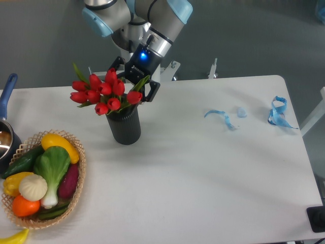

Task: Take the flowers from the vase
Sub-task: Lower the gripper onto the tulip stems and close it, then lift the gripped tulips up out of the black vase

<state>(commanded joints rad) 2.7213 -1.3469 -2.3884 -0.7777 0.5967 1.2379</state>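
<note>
The flowers (104, 94) are a bunch of red tulip buds with green leaves. They stand in the vase (125, 127), a ribbed matte black cylinder left of the table's middle. My gripper (134, 78) comes down from the back, right behind the bunch's upper right side. One black finger (116, 63) shows at the top of the bunch and the other finger (152, 91) shows to its right. The jaws stand apart around the rear buds and leaves. The flowers hide whether the fingers touch the stems.
A woven basket (76, 188) of colourful vegetables sits at the front left. A dark pot with a blue handle (6, 94) is at the left edge. Blue ribbon scraps (223, 117) and a curled blue ribbon (278, 113) lie at the right.
</note>
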